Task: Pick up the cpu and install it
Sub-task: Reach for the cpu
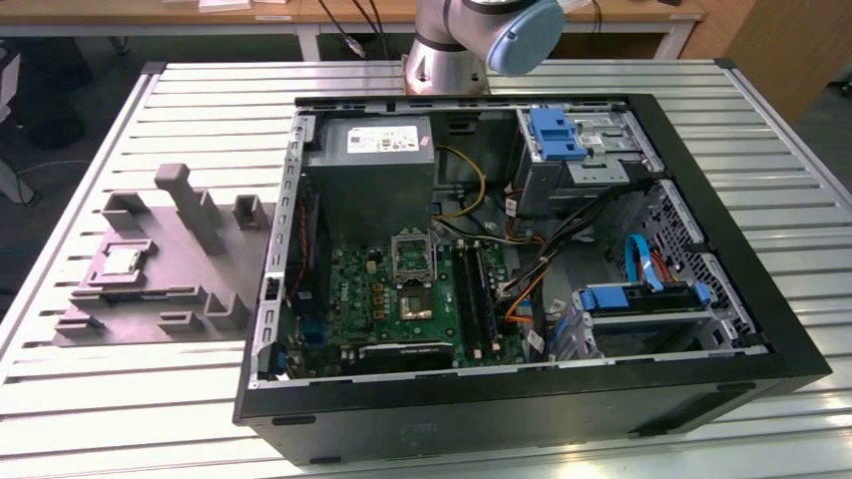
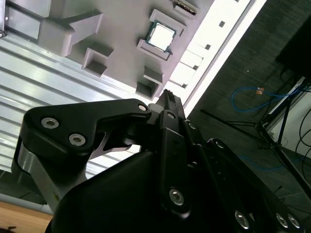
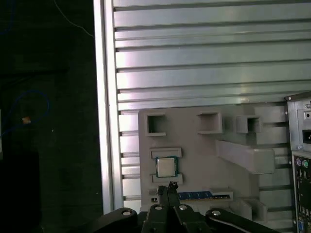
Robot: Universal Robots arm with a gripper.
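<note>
The cpu (image 1: 123, 261) is a small silvery square chip lying flat in a recess of the grey plastic tray (image 1: 180, 261), on the slatted table at the exterior view's left. Both wrist views look down on the cpu (image 2: 161, 36) (image 3: 166, 167) from well above. My gripper (image 2: 168, 96) (image 3: 171, 186) is black, its fingertips pressed together and shut on nothing, high above the tray, its tips lining up just beside the chip. The metal-framed socket (image 1: 411, 256) sits on the green motherboard inside the open case.
The open black computer case (image 1: 745, 299) lies on its side, with a power supply (image 1: 379, 150), blue drive brackets (image 1: 557, 135) and loose cables. Upright blocks (image 1: 187, 200) rise from the tray, and a memory stick (image 3: 201, 195) lies in it. Beyond the table edge (image 3: 104, 121) is dark floor.
</note>
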